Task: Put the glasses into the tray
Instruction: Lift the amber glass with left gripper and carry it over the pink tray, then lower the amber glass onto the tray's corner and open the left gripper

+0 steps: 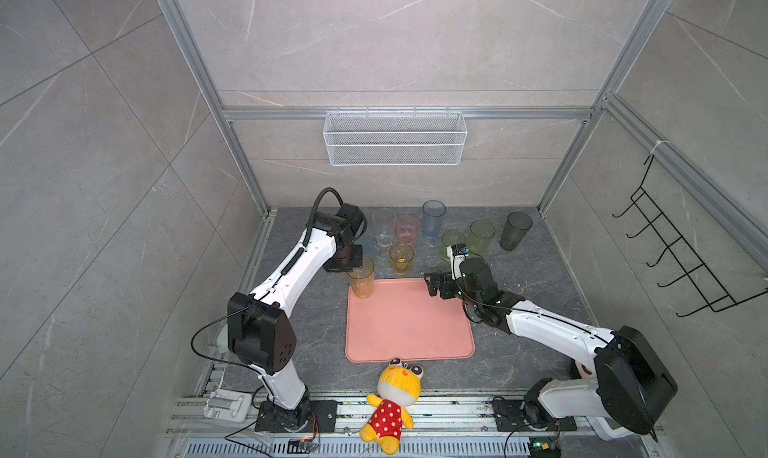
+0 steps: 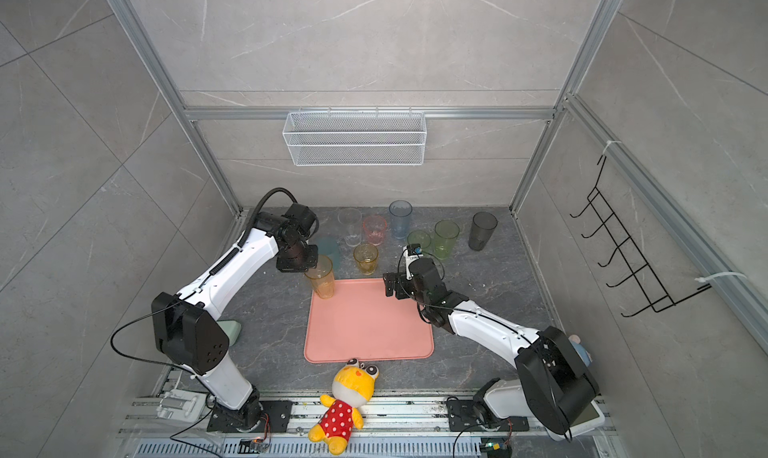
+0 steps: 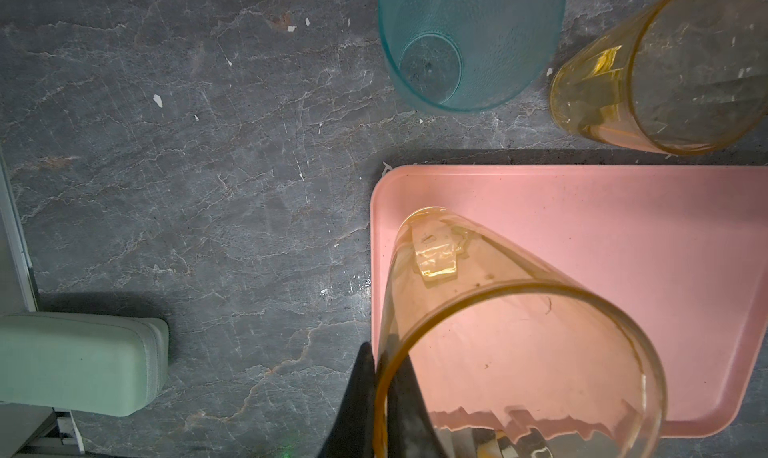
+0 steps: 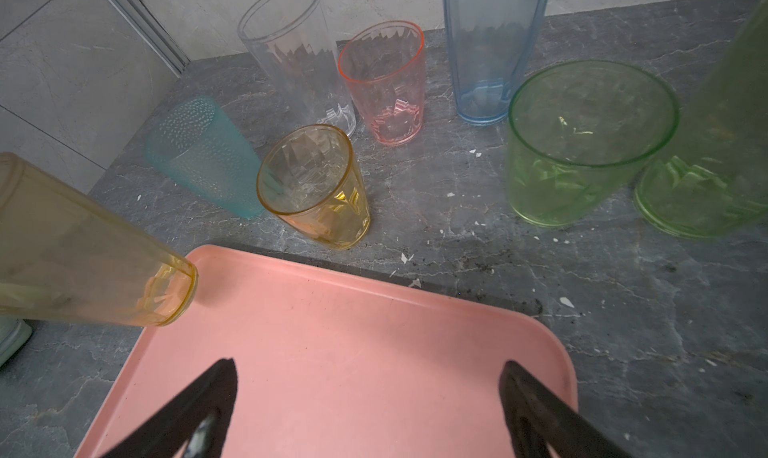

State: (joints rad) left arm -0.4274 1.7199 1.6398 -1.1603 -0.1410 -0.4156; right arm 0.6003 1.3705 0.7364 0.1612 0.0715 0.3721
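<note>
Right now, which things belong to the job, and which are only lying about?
Job: pink tray; amber tumbler in the left gripper; eight loose tumblers, like the grey tumbler.
Lying about: plush toy; wire basket; hook rack; mint-green case.

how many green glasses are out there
2. A short green glass and a tall green glass stand side by side just beyond the tray's far right corner. No third seems hidden.
</note>
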